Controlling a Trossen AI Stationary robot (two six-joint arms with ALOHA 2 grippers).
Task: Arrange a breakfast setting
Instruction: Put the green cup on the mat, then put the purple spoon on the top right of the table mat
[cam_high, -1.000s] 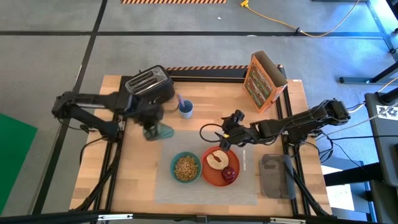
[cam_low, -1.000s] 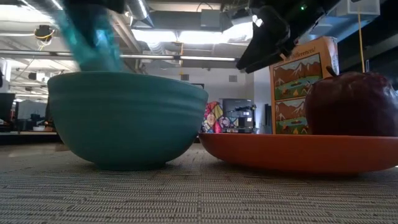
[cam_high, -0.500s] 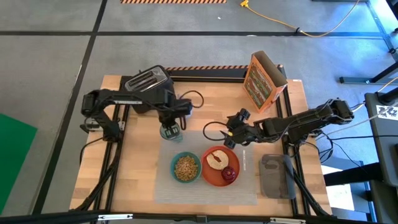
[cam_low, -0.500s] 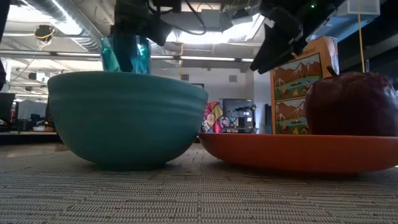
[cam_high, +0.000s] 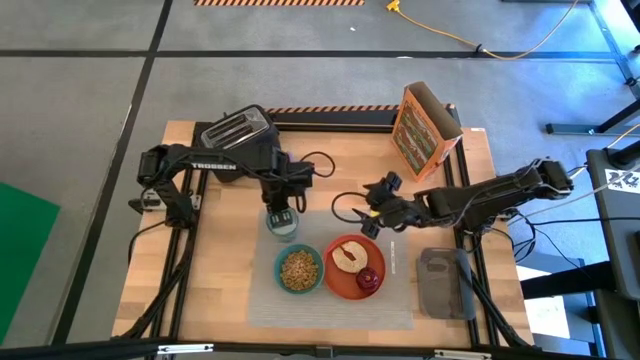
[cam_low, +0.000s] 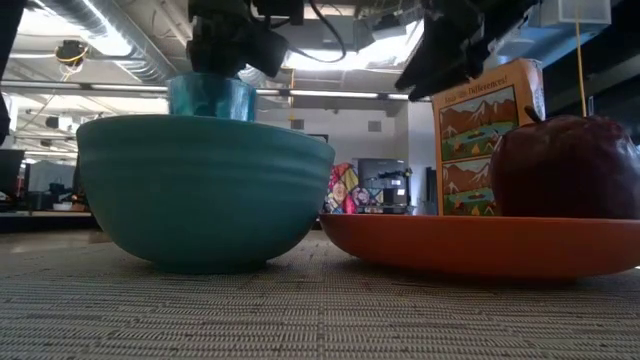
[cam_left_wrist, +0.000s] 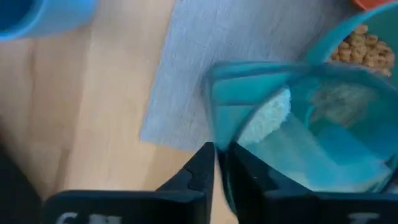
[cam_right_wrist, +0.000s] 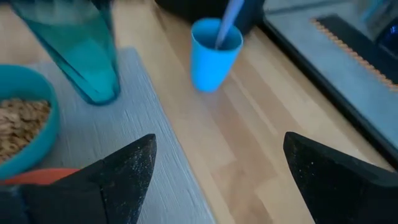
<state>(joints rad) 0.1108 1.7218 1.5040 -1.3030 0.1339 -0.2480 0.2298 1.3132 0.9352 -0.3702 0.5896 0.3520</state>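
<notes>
Grey woven placemat (cam_high: 330, 290): lies on the wooden table (cam_high: 215, 280), the landmark for all that follows.
Teal bowl (cam_high: 298, 268): on the placemat's left half, holding cereal, just beside the orange-red plate (cam_high: 345, 282).
Plate load: a toast slice (cam_high: 348, 256) and a dark-red apple (cam_high: 369, 279), both well inside the placemat's edges.
Greenish glass (cam_high: 281, 222): upright at the placemat's far left corner, just behind the bowl; in the low view its rim (cam_low: 210, 97) shows above the bowl (cam_low: 205, 190).
Left pincer (cam_high: 279, 200): over the placemat's far left corner, letting go of the glass, its fingers (cam_left_wrist: 202, 171) just starting to open at the glass wall (cam_left_wrist: 292, 143).
Right pincer (cam_high: 378, 195): hovers beyond the placemat's far edge, behind the plate, fingers (cam_right_wrist: 118, 171) spread apart and holding nothing.
Blue cup (cam_right_wrist: 212, 53): off the placemat, on bare wood past its far left corner, a stick-like handle standing in it.
Toaster (cam_high: 238, 135): farther back from the placemat's left end.
Cereal box (cam_high: 422, 130): upright beyond the placemat's far right corner.
</notes>
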